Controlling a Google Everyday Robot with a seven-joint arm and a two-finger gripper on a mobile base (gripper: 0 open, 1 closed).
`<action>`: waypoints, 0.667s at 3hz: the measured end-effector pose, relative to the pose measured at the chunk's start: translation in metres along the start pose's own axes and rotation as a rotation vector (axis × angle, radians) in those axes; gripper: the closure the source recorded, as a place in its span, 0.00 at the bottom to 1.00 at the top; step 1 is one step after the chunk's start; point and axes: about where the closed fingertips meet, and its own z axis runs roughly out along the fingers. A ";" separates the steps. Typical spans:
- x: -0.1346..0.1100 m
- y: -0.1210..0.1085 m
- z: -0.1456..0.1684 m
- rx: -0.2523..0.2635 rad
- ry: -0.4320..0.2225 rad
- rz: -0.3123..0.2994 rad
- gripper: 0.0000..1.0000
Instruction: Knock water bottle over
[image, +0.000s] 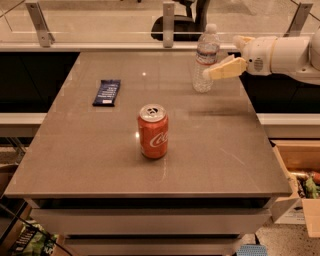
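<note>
The water bottle (205, 59) is a clear ribbed plastic bottle with a white cap and a white-blue-red label band. It stands upright near the table's far right edge. My gripper (220, 70) comes in from the right on a white arm. Its cream fingers (227, 69) point left, and their tips touch or nearly touch the bottle's right side at mid height.
A red Coca-Cola can (153, 131) stands upright in the middle of the grey table (100, 160). A dark blue snack bar (107, 92) lies at the far left. A glass railing (100, 22) runs behind the table. An open cardboard box (300, 175) sits at the lower right.
</note>
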 end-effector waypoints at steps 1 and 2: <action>-0.001 -0.004 0.012 -0.016 -0.032 0.010 0.00; -0.001 -0.006 0.022 -0.031 -0.066 0.025 0.00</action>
